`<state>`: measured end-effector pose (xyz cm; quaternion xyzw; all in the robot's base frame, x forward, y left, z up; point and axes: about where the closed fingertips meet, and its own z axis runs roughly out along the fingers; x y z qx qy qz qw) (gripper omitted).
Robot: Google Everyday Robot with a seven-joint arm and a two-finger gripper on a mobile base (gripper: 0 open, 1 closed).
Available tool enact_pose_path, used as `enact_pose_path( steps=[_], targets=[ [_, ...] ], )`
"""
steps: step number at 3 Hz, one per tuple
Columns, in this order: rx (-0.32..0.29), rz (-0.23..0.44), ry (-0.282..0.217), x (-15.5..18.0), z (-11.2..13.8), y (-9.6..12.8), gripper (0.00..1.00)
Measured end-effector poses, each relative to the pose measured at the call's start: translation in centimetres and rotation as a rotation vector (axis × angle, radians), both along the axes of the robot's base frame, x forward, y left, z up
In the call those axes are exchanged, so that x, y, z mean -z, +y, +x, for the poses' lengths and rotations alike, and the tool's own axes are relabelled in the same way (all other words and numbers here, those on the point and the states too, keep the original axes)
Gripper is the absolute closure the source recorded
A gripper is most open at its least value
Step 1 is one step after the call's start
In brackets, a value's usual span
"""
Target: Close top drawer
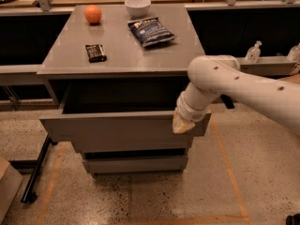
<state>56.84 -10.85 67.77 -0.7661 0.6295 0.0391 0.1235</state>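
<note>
A: Currently the top drawer [117, 131] stands pulled well out under the desk [126, 62]. The end effector [183, 124] is at the right end of the front panel, seemingly touching. Open or closed: cannot tell.

B: Step?

A: Contact made, push not yet done, I judge. Next: press straight inward, so the tray does not skew.

B: Further back?

A: On the desk: dark bar [95, 52], chip bag [151, 31], orange [93, 14], white bowl [138, 6]. At far right, a clear bottle [253, 52].

The tool [182, 124] seems to touch the right front of the open top drawer [117, 130].
</note>
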Motion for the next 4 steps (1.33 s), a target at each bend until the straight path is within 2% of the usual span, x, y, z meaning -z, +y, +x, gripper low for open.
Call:
enact_pose_path(
  steps=[1, 3, 4],
  targets=[
    [0.006, 0.03, -0.061, -2.5, 2.7, 0.8, 1.0],
    [0.018, 0.016, -0.072, -1.7, 3.6, 1.0, 1.0],
    [0.022, 0.002, -0.111, -1.0, 6.0, 1.1, 1.0]
  ],
)
